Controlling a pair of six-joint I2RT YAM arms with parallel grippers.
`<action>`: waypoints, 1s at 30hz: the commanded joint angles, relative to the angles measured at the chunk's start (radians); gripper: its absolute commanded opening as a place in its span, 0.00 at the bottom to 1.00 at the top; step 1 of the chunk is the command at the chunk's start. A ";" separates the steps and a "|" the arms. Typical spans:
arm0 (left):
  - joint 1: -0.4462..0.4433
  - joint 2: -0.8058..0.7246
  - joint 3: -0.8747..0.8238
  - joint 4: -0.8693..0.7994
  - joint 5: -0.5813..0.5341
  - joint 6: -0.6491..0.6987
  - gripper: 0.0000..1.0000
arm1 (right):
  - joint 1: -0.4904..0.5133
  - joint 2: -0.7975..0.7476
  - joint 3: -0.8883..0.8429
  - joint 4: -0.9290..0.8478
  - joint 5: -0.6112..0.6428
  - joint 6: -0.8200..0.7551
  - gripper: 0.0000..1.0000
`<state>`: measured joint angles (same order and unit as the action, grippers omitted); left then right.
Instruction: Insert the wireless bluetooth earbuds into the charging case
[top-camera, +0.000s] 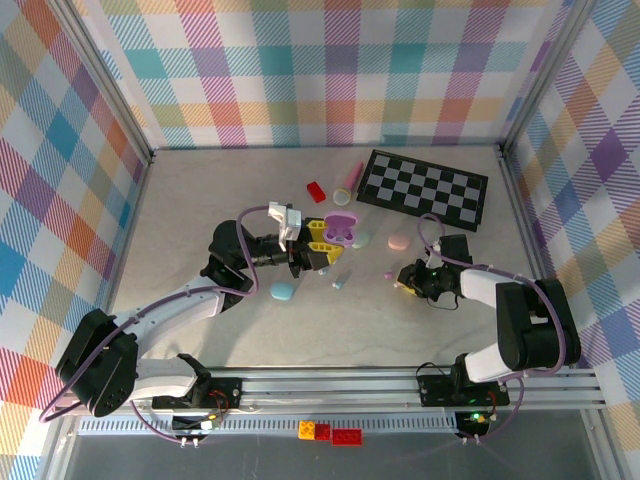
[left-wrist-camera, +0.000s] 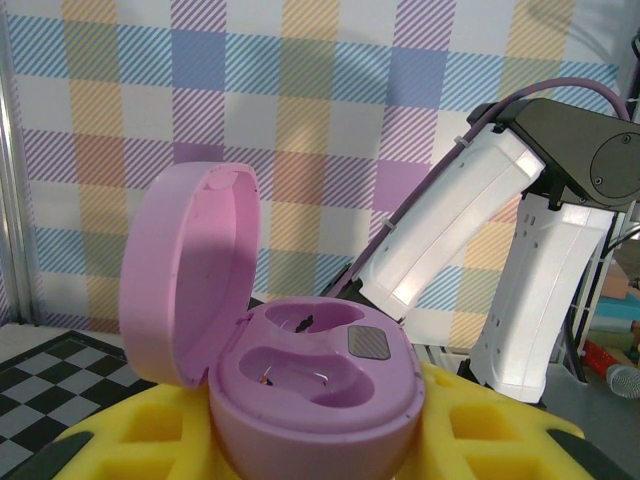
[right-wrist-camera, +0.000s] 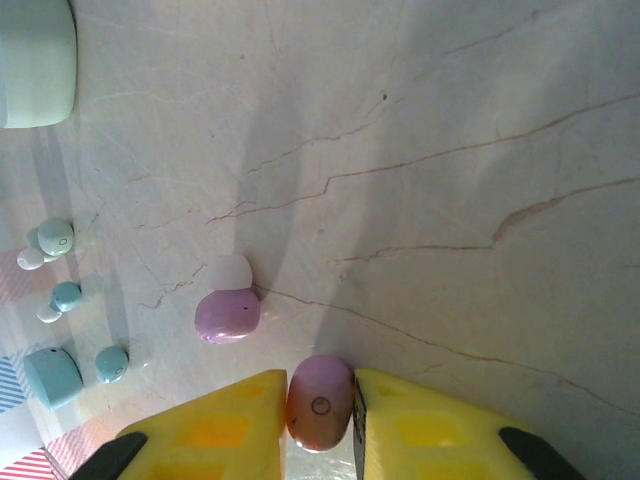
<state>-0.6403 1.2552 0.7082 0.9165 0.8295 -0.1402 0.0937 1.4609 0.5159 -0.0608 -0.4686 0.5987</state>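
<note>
The purple charging case (left-wrist-camera: 315, 385) stands upright with its lid (left-wrist-camera: 190, 270) swung open, and both of its wells are empty. My left gripper (left-wrist-camera: 315, 445) is shut on its base between yellow fingers (left-wrist-camera: 140, 430). From above, that gripper (top-camera: 322, 252) holds the case (top-camera: 341, 230) mid-table. My right gripper (right-wrist-camera: 320, 405) is shut on a purple earbud (right-wrist-camera: 320, 400), low over the table. A second purple earbud (right-wrist-camera: 228, 312) with a white tip lies loose just beyond it. The right gripper (top-camera: 405, 283) is to the right of the case.
Teal earbuds (right-wrist-camera: 55, 238) and a small teal case (right-wrist-camera: 52, 375) lie at the left of the right wrist view, a mint case (right-wrist-camera: 35, 60) above them. A checkerboard (top-camera: 423, 188), red brick (top-camera: 316, 191), pink case (top-camera: 398, 242) and blue case (top-camera: 282, 291) lie around.
</note>
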 joint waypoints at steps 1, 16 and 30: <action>0.010 -0.026 -0.018 0.024 0.027 0.024 0.33 | 0.003 0.016 0.004 -0.040 0.034 0.019 0.20; 0.013 0.002 -0.021 -0.067 -0.036 0.146 0.33 | 0.042 -0.161 0.077 -0.272 0.131 -0.022 0.19; -0.007 0.127 0.022 -0.141 -0.209 0.348 0.33 | 0.194 -0.427 0.349 -0.706 0.288 -0.029 0.20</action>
<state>-0.6399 1.3521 0.6937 0.7761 0.6586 0.1307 0.2546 1.0588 0.7940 -0.6319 -0.2260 0.5877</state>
